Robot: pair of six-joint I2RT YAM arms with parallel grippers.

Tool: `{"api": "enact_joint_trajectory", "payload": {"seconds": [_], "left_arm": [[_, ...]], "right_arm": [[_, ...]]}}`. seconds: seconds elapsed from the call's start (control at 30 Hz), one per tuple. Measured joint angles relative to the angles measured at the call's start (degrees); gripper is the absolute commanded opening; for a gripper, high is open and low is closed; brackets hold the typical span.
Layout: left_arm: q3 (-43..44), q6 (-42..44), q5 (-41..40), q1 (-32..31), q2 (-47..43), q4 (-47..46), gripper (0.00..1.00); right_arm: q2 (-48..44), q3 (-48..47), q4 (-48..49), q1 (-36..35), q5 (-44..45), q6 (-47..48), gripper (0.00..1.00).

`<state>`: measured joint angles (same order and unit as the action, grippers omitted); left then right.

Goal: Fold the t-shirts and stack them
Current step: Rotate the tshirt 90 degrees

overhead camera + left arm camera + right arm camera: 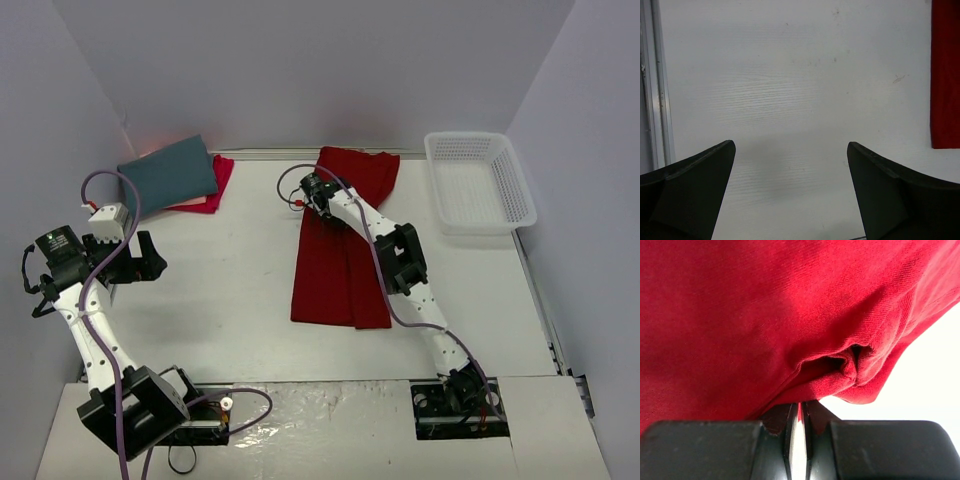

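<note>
A deep red t-shirt [340, 270] lies as a long folded strip in the middle of the table, its far end bunched near the back wall. My right gripper [312, 190] is at that far end, shut on a pinched fold of the red cloth [765, 315], which fills the right wrist view above the jaws [803, 407]. A slate-teal t-shirt [168, 177] lies folded at the back left on top of a pinkish-red t-shirt [215, 185]. My left gripper [150, 258] hangs open over bare table at the left [790, 145], nothing between its fingers; the red shirt's edge [945, 75] shows to its right.
A white mesh basket [465, 137] stands at the back right, beside the red shirt. Walls close in the table on the left, back and right. A metal rail [657, 85] runs along the table's edge in the left wrist view.
</note>
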<state>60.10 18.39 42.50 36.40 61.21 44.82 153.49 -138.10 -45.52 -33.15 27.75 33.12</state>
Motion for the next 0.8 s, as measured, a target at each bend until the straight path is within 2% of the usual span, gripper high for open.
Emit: {"api": "enact_joint_trajectory", "payload": {"seconds": [0.8], "left_arm": [[0.0, 0.0, -0.6, 0.0, 0.1, 0.0, 0.94]], "right_arm": [[0.0, 2.5, 4.8, -11.1, 3.5, 3.5, 0.03]]}}
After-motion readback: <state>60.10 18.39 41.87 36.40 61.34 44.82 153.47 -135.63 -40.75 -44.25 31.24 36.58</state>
